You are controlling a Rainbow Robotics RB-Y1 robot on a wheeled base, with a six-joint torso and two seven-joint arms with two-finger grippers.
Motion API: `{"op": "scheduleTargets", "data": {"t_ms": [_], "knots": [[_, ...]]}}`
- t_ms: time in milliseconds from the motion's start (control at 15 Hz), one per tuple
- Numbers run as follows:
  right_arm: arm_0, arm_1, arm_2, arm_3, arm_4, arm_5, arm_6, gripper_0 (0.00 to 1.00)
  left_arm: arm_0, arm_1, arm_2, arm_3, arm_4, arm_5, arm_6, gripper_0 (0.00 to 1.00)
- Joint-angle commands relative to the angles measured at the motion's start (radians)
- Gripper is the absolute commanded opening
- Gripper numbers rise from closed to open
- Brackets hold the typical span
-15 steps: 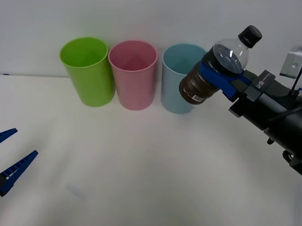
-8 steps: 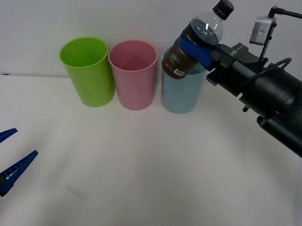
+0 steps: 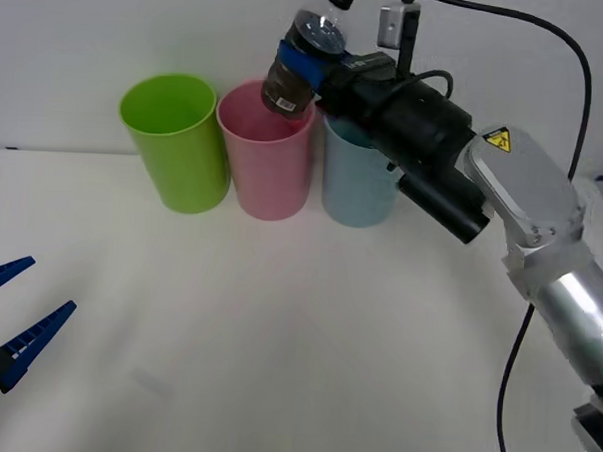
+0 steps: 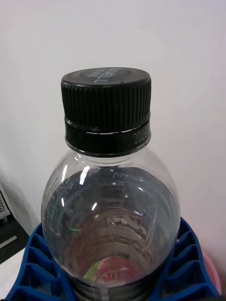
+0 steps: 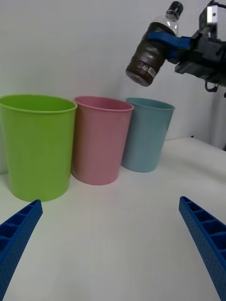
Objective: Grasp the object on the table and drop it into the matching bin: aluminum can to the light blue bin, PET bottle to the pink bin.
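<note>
My right gripper (image 3: 307, 58) is shut on the PET bottle (image 3: 300, 66), a small clear bottle with a black cap and a dark label band. It holds the bottle tilted in the air above the right rim of the pink bin (image 3: 266, 150). The light blue bin (image 3: 356, 178) stands just right of the pink one. In the right wrist view the bottle (image 4: 109, 207) sits between my blue fingers (image 4: 33, 273), cap up. From the left wrist view the bottle (image 5: 149, 59) hangs above the light blue bin (image 5: 146, 134). My left gripper (image 3: 12, 318) rests open at the table's near left.
A lime green bin (image 3: 176, 140) stands left of the pink one, all three in a row at the back of the white table (image 3: 277, 335). My right arm (image 3: 454, 163) reaches over the light blue bin.
My right gripper has carried the bottle left and slightly up, from in front of the light blue bin to above the pink bin's rim. The left gripper has not moved.
</note>
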Motion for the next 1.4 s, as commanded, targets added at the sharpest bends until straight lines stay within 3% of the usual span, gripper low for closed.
{"op": "scheduleTargets", "data": {"t_ms": [67,467,1000,1067,1200,1400], "knots": [[-0.104,0.086,0.0,0.162,0.026,0.016,0.012,0.0,0.0,0.0,0.0,0.0,0.0,0.0,0.0,1.0],[-0.276,0.207,0.0,0.426,0.058,0.113,0.044,0.0,0.0,0.0,0.0,0.0,0.0,0.0,0.0,1.0],[-0.281,0.21,0.009,0.435,0.061,0.127,0.057,0.0,0.0,0.0,0.0,0.0,0.0,0.0,0.0,1.0],[-0.281,0.21,0.011,0.433,0.061,0.127,0.057,0.08,0.0,0.0,0.0,0.0,0.0,0.0,0.0,1.0],[-0.281,0.207,0.011,0.435,0.06,0.127,0.064,1.0,0.0,0.0,0.0,0.0,0.0,0.0,0.0,1.0],[-0.281,0.198,0.011,0.433,0.061,0.125,0.074,1.0,0.0,0.0,0.0,0.0,0.0,0.0,0.0,1.0]]}}
